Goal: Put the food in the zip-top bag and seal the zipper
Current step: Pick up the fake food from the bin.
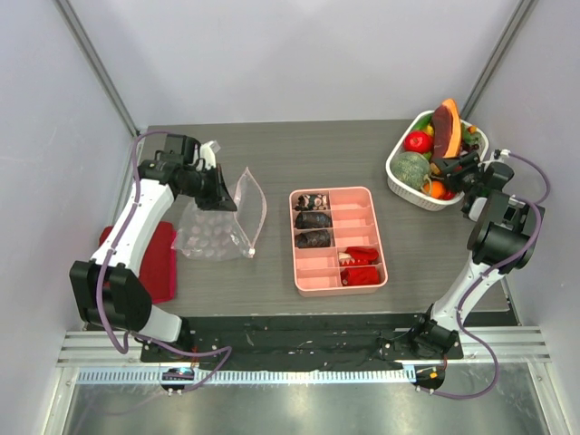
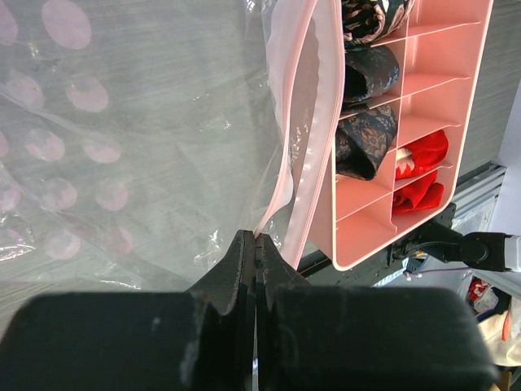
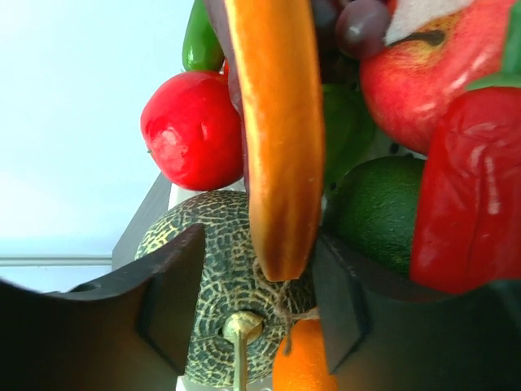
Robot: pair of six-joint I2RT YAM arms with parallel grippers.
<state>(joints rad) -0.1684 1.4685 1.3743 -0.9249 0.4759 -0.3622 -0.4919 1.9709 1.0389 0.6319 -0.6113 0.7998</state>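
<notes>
Left gripper (image 2: pixel 255 252): jaws clamped on pink-white zipper strip (image 2: pixel 313 122) of clear dotted plastic bag (image 1: pixel 213 227).
Right gripper (image 3: pixel 256 244): jaws open, straddling glossy orange wedge (image 3: pixel 273 122); centre wedge, close squarely before lifting.

The overhead camera sits high above and behind me, tilted down over the whole table (image 1: pixel 272 154) from well back. The camera on my left wrist looks out along my left gripper (image 2: pixel 255 259). It is pressed close to the bag (image 2: pixel 122 163), with the pink tray (image 2: pixel 456 98) slanting across the background. The overhead view shares that bag and tray, at left and centre. The camera on my right wrist looks past my right gripper (image 3: pixel 256 273) straight into the fruit, so near that the melon (image 3: pixel 207 244) and orange wedge (image 3: pixel 277 122) crowd it. Overhead, the same fruit lies in the basket (image 1: pixel 415 196) at far right.
</notes>
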